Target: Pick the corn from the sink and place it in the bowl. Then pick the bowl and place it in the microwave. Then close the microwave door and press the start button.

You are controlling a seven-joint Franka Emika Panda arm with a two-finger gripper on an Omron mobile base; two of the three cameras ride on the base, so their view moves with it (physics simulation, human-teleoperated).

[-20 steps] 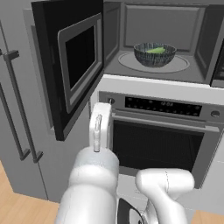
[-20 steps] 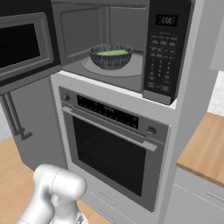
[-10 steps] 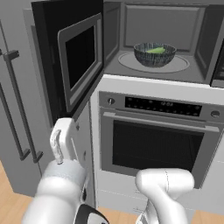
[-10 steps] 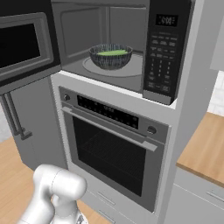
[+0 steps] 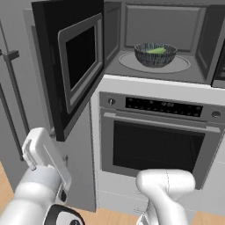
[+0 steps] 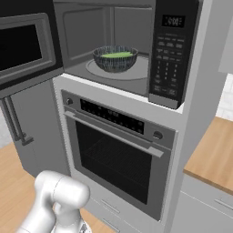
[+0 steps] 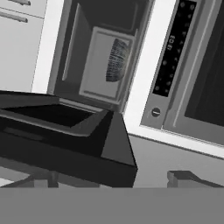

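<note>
The bowl (image 5: 155, 54) already sits on the white turntable (image 6: 136, 70) inside the microwave (image 6: 177, 45), and a yellow-green sliver inside it looks like the corn (image 5: 156, 51), so the first two parts of the job appear done. What's left is the shutting and the starting. The microwave door (image 5: 72, 66) stands swung wide out to the left, its window facing the cavity, and the button panel (image 6: 167, 63) on the right side is untouched as far as I can judge. The arm is down low by the door's bottom corner, in front of the fridge (image 5: 158, 140). In the hand view the two fingers (image 7: 183, 177) barely poke up at the bottom edge; well apart, I'd say open and holding nothing.
</note>
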